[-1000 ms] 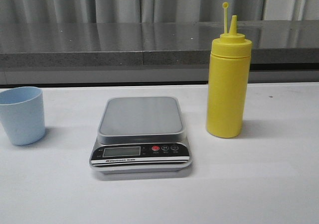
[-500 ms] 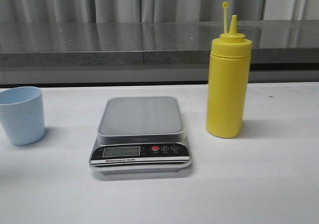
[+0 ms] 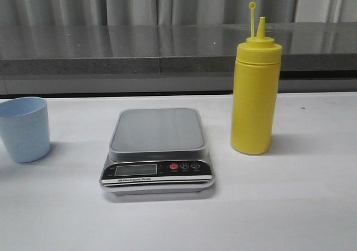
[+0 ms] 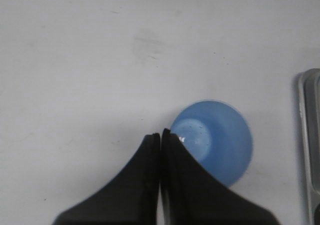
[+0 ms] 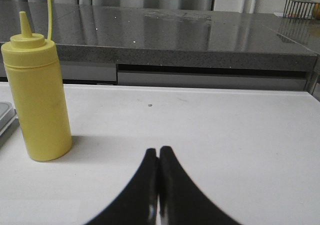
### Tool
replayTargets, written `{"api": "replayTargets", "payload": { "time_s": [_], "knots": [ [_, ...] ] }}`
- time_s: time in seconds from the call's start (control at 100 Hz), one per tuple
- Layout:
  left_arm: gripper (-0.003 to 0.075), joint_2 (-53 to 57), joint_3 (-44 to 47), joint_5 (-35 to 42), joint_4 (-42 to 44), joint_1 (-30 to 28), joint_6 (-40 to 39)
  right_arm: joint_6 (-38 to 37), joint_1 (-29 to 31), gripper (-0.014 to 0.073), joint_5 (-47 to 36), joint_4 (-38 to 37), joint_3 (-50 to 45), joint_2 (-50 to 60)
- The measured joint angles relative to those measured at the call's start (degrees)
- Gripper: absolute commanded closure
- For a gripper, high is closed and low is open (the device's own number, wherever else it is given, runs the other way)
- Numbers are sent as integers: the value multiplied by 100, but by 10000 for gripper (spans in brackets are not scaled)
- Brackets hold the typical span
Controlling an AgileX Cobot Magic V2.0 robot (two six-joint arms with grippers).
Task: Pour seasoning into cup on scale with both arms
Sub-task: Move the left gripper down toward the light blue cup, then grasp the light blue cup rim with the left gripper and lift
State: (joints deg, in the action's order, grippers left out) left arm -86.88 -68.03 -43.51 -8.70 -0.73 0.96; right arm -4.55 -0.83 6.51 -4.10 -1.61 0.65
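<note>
We see the scale bare at table centre, the cup at its nine o'clock, the seasoning upright at three. Left gripper and right gripper are both pressed closed, holding nothing.

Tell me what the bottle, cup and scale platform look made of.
Bottle: opaque yellow plastic, probably soft squeeze type; smooth, slightly glossy wall with a moulded nozzle and thin tethered cap.
Cup: pale blue plastic, matte with fine speckles, thin even rim.
Scale platform: looks like brushed metal, silver-grey with a dull sheen, though it could be coated plastic; the front panel is glossy black.
</note>
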Motion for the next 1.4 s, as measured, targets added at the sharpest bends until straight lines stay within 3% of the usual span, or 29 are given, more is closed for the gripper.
{"api": "replayTargets", "payload": {
  "time_s": [0.1,0.22,0.29,0.89,1.01,1.13,1.4],
  "knots": [
    [516,-49,0,0,-297,0,211,0,0,660,0,0,0,0],
    [262,-87,-18,0,-353,0,284,0,0,660,0,0,0,0],
    [171,-108,-18,0,-365,0,310,0,0,660,0,0,0,0],
    [155,-1170,-27,-8,-425,0,319,0,0,660,0,0,0,0],
    [178,-1405,-27,2,-439,0,319,0,0,660,0,0,0,0],
    [276,-1498,-27,2,-465,0,319,0,0,660,0,0,0,0],
    [688,-1498,-40,125,-487,0,319,0,0,660,0,0,0,0]
  ]
}}
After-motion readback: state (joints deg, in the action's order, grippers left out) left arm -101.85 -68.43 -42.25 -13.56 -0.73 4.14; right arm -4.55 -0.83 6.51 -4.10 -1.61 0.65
